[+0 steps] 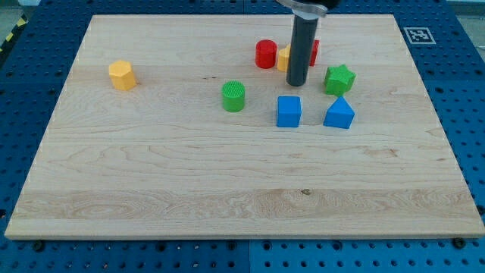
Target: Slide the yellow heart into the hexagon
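Observation:
The yellow heart [283,59] lies near the view's top centre, mostly hidden behind my rod, between a red cylinder [265,54] on its left and a red block [314,51] on its right. The yellow hexagon [121,75] sits far off at the view's left. My tip [296,83] rests on the board just below and right of the yellow heart, close to it; I cannot tell whether it touches.
A green star [339,79] lies right of the tip. A green cylinder [233,96] lies to its lower left. A blue cube [288,111] and a blue triangular block [339,114] lie below it. The wooden board [227,197] sits on a blue perforated table.

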Tool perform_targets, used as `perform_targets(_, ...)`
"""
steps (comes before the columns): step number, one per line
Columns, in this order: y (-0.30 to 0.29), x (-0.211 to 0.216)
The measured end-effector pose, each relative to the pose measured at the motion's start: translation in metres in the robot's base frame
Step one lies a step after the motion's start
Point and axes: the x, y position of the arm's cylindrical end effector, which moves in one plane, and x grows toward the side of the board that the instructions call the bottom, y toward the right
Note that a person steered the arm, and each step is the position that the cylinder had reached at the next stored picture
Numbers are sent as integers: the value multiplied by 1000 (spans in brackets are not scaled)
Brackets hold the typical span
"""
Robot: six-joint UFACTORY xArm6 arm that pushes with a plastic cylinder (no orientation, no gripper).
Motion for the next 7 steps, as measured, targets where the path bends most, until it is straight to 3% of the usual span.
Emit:
perform_targets(2,51,-10)
perform_targets(4,-8,-36)
perform_targets(7,-46,-88)
